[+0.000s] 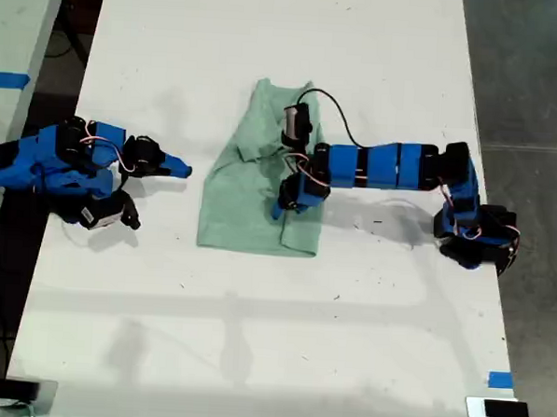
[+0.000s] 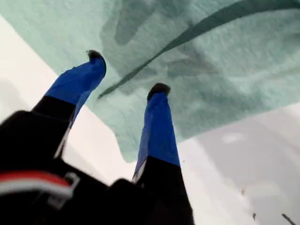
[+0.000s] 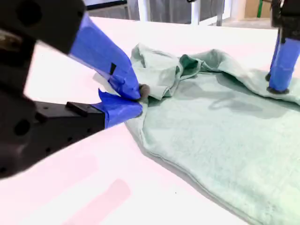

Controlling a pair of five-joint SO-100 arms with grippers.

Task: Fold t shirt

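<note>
The t shirt (image 1: 253,165) lies flat on the white table (image 1: 253,338), a little above the middle of the exterior view. Its narrow end points toward the top of that frame and its wider hem toward the bottom. The cloth is pale green and wrinkled, with a bunched fold along the edge on the exterior view's right.

Our first claw (image 1: 290,202) comes in from the exterior view's right, on an arm stretched across the table, and sits over the shirt's lower right part. In the first wrist view this claw (image 2: 127,71) stands wide, its two dark-tipped blue fingers (image 2: 157,122) well apart, with nothing between them. Below it are green fabric (image 2: 225,70) and, beside the shirt's edge, bare table (image 2: 28,70). In the second wrist view one of those fingers (image 3: 281,56) stands upright with its tip on the shirt (image 3: 211,136).

Our second claw (image 1: 181,170) lies at the exterior view's left, pointing toward the shirt but apart from it — a strip of table shows between them. In its own view the claw (image 3: 139,99) is closed, tips meeting and gripping nothing, with the shirt's rumpled edge just beyond.

A blue tape mark (image 1: 499,379) sits at the exterior view's lower right.
</note>
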